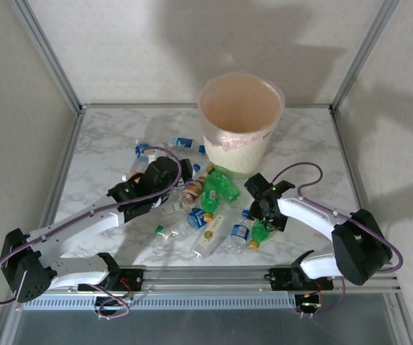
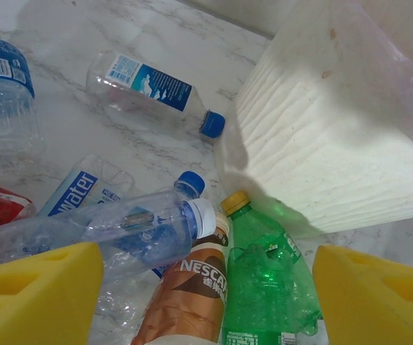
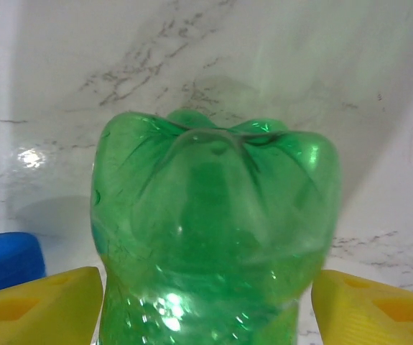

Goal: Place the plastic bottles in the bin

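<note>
Plastic bottles [image 1: 206, 208]; brown label [image 2: 205, 277] reads "NESCA"; blue label [image 2: 77, 192] "water".

A brown-labelled bottle [image 2: 192, 291] is showing "NESCA" in white letters; a clear bottle [image 2: 84, 192] is carrying "water" on its blue label; print on other labels is reading too small.

glossy translucent green plastic bottle [image 3: 213, 230]; ribbed matt cream bin [image 2: 321, 144] with thin filmy liner [image 2: 400, 65]; polished marble-patterned tabletop [image 1: 120, 136]; matt yellow finger pads [image 3: 34, 309].

Green bottle [image 3: 213, 237], cream bin [image 1: 243, 149], marbled white table [image 1: 105, 144].
</note>
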